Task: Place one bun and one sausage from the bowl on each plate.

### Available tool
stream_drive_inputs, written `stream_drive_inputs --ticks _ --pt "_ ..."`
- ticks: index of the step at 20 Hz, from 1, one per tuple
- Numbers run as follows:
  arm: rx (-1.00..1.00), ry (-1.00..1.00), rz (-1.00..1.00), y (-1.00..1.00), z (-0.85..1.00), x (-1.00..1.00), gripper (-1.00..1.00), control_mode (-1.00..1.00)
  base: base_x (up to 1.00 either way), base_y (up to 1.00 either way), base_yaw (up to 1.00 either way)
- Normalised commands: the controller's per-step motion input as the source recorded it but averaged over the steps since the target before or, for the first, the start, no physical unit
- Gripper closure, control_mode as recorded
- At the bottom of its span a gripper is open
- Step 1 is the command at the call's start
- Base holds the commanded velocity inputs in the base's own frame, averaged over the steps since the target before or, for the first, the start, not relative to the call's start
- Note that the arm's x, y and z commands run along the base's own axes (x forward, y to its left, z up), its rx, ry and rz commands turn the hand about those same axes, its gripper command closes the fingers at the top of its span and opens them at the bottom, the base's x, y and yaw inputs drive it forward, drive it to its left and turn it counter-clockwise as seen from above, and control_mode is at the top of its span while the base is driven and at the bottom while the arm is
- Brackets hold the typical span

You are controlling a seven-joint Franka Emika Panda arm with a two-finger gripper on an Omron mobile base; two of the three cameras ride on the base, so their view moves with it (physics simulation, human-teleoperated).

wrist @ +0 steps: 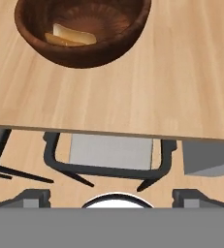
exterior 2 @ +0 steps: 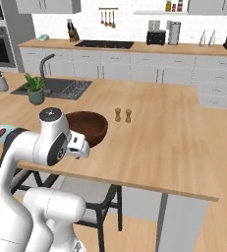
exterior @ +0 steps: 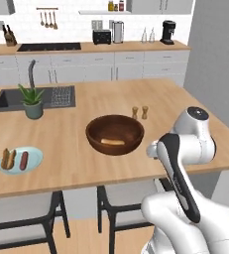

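Progress: the plate is filled.
Pale blue plate (exterior: 30, 159) carries one bun (exterior: 8, 158) and one sausage (exterior: 24, 159), far off to the side of the jaws. Ahead of the jaws stands the wooden bowl (wrist: 82, 29) with a bun (wrist: 73, 35) inside it; whether a sausage is left there I cannot tell. Gripper (wrist: 111, 199) stands wide and empty, back at the near edge of the counter (wrist: 133, 97), so the bowl is the next stop, I judge.

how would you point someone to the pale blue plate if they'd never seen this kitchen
Start at the long wooden island counter and follow its near edge, left of the dark wooden bowl. The pale blue plate lies flat there, in front of the potted plant, carrying a bun and a sausage.
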Motion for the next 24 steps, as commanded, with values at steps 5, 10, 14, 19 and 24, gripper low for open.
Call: stream_drive_inputs --ticks 5,10,14,19,24 --pt "0.0 0.0 0.0 0.0 0.0 0.0 -1.0 1.0 0.16 0.28 0.01" --pt "0.0 0.0 0.01 0.0 0.02 0.09 -1.0 -1.0 0.07 0.0 0.0" --pt "-0.11 0.0 0.16 0.01 0.44 0.56 -1.0 -1.0 0.0 0.0 0.0" --pt "-0.17 0.02 0.3 0.15 0.48 0.99 -1.0 -1.0 0.0 0.0 0.0" --pt "0.0 0.16 0.42 0.24 0.0 1.0 -1.0 -1.0 0.0 0.0 0.0"
